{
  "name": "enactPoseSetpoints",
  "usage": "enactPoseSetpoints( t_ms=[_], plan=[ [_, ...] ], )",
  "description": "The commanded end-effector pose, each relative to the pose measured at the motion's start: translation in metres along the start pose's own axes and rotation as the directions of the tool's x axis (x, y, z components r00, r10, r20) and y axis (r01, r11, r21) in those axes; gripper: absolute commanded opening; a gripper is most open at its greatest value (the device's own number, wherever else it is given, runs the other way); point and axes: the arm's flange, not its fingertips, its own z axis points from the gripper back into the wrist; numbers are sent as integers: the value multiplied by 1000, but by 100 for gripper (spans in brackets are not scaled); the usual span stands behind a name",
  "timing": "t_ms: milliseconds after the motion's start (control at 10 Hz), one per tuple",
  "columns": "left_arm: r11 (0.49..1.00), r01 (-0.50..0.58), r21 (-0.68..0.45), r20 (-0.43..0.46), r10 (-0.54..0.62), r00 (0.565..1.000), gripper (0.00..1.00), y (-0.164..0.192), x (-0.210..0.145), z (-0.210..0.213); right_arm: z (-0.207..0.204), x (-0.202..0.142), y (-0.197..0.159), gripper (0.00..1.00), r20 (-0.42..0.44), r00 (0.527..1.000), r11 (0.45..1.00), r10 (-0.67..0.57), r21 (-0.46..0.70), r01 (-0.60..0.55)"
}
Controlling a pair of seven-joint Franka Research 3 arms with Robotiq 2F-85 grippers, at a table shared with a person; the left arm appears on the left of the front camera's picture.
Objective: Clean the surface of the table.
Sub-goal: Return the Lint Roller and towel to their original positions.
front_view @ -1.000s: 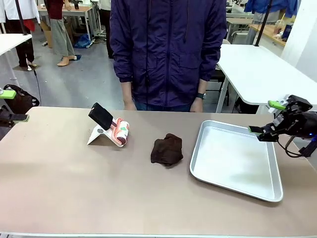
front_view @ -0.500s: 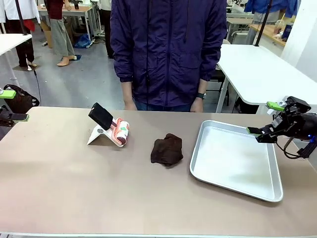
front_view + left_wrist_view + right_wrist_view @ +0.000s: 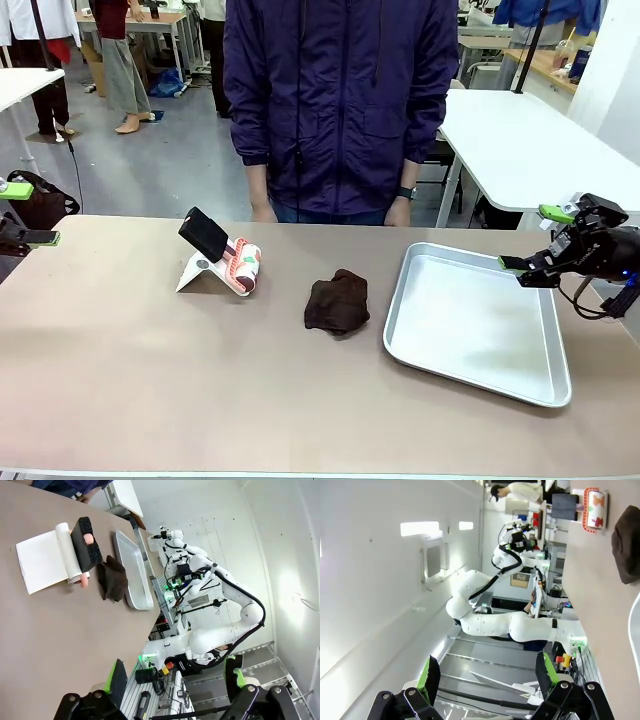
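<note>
From the front, the taupe counter [image 3: 150, 380] spans the foreground. The right hand [image 3: 535, 240] hovers at the tray's [image 3: 440, 345] far right corner, fingers spread wide, holding nothing. The left hand [image 3: 22, 213] sits at the counter's left edge, equally wide. The tray is bare. A brown cloth [image 3: 337, 301] lies beside it, near a black brush propped on a folded white sheet with a printed roll [image 3: 243, 265], its print too small to read.

The left wrist view shows the counter [image 3: 45, 635] and open fingers [image 3: 117, 680].

The right wrist view shows parted fingers [image 3: 429, 677], perhaps angled off the counter [image 3: 600, 600].

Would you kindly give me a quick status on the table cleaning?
Left gripper and right gripper open, empty. Table unwiped. Brown cloth, black brush, metal tray on it.
</note>
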Motion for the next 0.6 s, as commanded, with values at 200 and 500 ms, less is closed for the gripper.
enactPoseSetpoints(
  t_ms=[200,500],
  plan=[
    [1000,-15,12,-1,15,1000,100,-4,-4,-1,-1,1,4,100,-12,1000,1000,0,-14,0],
    [1000,-15,12,-1,15,1000,100,-4,-4,-1,-1,1,4,100,-12,1000,1000,0,-14,0]
  ],
)
